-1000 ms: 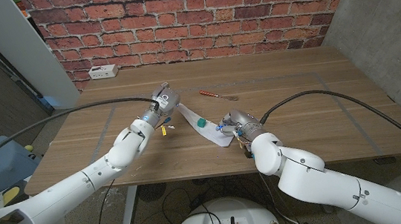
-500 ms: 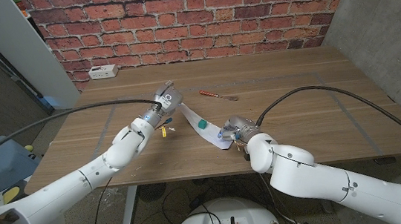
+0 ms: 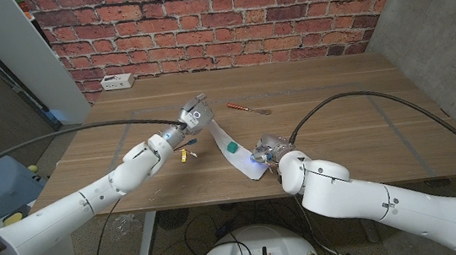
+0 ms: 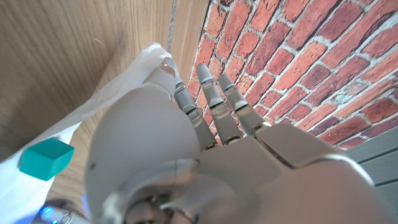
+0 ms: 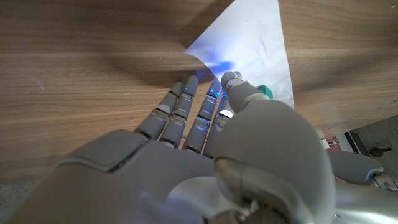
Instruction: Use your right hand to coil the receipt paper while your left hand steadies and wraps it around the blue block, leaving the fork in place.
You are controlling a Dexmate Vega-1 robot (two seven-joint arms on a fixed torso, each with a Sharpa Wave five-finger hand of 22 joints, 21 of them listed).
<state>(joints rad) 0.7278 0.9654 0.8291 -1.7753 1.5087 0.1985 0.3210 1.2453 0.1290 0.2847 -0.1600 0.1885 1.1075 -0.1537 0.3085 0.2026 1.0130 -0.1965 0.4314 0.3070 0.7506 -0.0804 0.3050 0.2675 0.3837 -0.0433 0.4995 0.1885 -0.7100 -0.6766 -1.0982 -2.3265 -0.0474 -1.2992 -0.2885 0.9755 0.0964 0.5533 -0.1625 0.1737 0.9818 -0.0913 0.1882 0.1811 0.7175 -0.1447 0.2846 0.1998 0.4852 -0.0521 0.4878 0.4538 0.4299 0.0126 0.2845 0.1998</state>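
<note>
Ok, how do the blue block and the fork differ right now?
The blue block is a small teal cube sitting on the white receipt paper; the fork is long and thin with an orange handle, lying on bare wood farther back. The block lies between the two robot hands; the fork lies beyond the right one. Neither is held.
</note>
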